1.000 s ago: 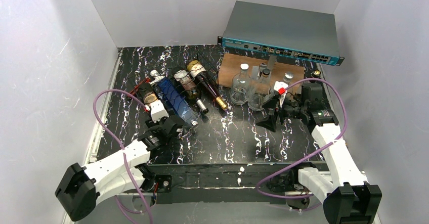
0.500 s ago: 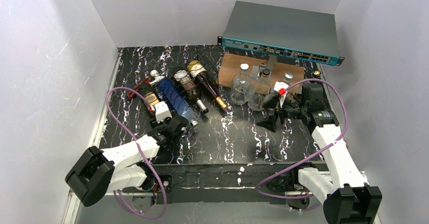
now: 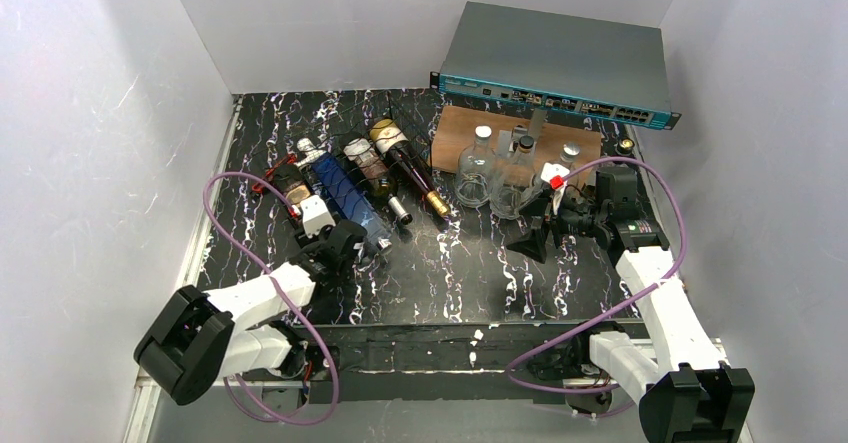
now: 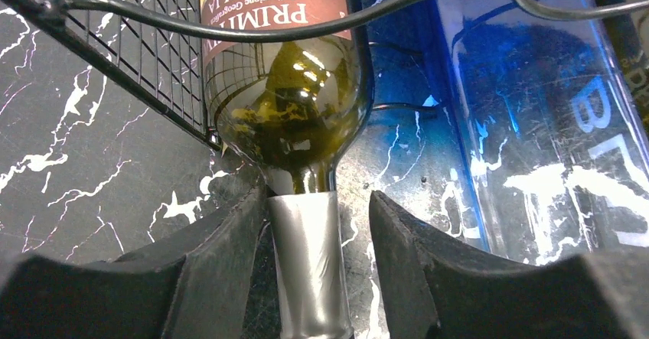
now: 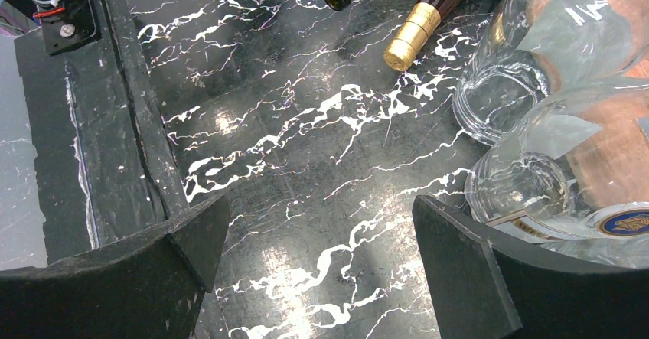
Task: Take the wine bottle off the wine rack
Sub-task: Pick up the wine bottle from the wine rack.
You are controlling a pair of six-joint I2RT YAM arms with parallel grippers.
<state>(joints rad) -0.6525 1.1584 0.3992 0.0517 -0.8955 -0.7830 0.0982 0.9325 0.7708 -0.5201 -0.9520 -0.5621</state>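
The wine rack [image 3: 352,163] of thin black wire lies at the table's back left and holds several bottles on their sides. The leftmost is a green wine bottle [image 3: 296,191] with a silver-capped neck pointing toward me. In the left wrist view its shoulder [image 4: 291,102] lies under a rack wire [image 4: 153,71]. My left gripper [image 3: 316,227] [image 4: 317,232] is open and straddles the silver neck [image 4: 306,262]. The left finger touches the neck; the right finger stands apart. My right gripper [image 3: 532,223] [image 5: 321,239] is open and empty over the bare tabletop.
A blue bottle [image 3: 345,201] [image 4: 536,109] lies right beside the green one, with two more bottles [image 3: 385,178] further right. Clear glass bottles [image 3: 480,173] [image 5: 536,63] stand by a brown wooden board [image 3: 455,128]. A network switch [image 3: 560,63] sits behind.
My left arm has folded in closer to its base and the left gripper has come down a little around the bottle neck. The right arm has not moved.
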